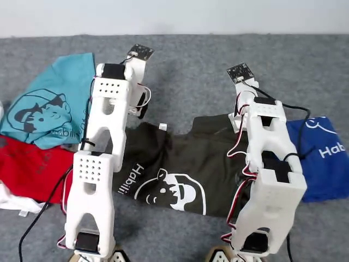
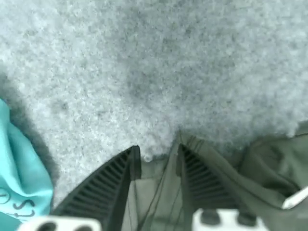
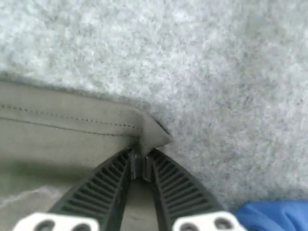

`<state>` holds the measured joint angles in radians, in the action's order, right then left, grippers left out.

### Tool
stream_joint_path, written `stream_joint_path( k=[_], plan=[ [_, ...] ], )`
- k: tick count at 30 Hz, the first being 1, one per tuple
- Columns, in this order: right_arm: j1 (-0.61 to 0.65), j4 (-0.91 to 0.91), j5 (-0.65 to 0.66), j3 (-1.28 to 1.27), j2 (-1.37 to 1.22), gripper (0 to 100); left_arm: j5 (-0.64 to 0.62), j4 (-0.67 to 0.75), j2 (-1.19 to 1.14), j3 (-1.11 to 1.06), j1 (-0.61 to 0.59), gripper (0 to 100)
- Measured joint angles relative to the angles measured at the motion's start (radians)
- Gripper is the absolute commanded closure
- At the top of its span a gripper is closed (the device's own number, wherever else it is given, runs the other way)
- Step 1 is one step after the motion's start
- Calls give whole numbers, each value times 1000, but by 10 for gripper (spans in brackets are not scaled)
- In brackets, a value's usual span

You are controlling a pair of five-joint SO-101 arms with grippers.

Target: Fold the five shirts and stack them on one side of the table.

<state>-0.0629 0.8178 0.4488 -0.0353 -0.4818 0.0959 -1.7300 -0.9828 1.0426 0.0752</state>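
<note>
Dark olive shirt [image 1: 180,164] lies spread across the middle of the table [image 1: 191,71], white cartoon figure and white lettering facing up, a small white tag [image 1: 162,126] at its far edge. Left end effector [image 2: 158,153] sits at that far edge, jaws apart, a ridge of olive cloth between them. Right end effector [image 3: 142,161] is clamped tight on a hem corner. Teal shirt [image 1: 49,103], printed dark, is heaped far left, overlapping a red shirt [image 1: 32,166], with a white shirt [image 1: 13,201] beneath. Blue shirt [image 1: 322,158], lettered white, lies at the right. Grey felt covers the table, and a pale wall [image 1: 174,16] runs behind.
</note>
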Motion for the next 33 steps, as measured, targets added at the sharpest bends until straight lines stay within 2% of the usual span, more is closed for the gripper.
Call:
stream_joint_path(
  k=[11,24,29,33],
  plan=[
    [0,9,0,2,0,988,0,-5,-14,-95,43,863],
    [0,9,0,2,0,988,-5,-5,-77,-101,81,866],
    [0,9,0,2,0,988,0,-14,-137,-23,81,867],
    [0,9,0,2,0,988,0,-14,-153,14,80,942]
  ],
)
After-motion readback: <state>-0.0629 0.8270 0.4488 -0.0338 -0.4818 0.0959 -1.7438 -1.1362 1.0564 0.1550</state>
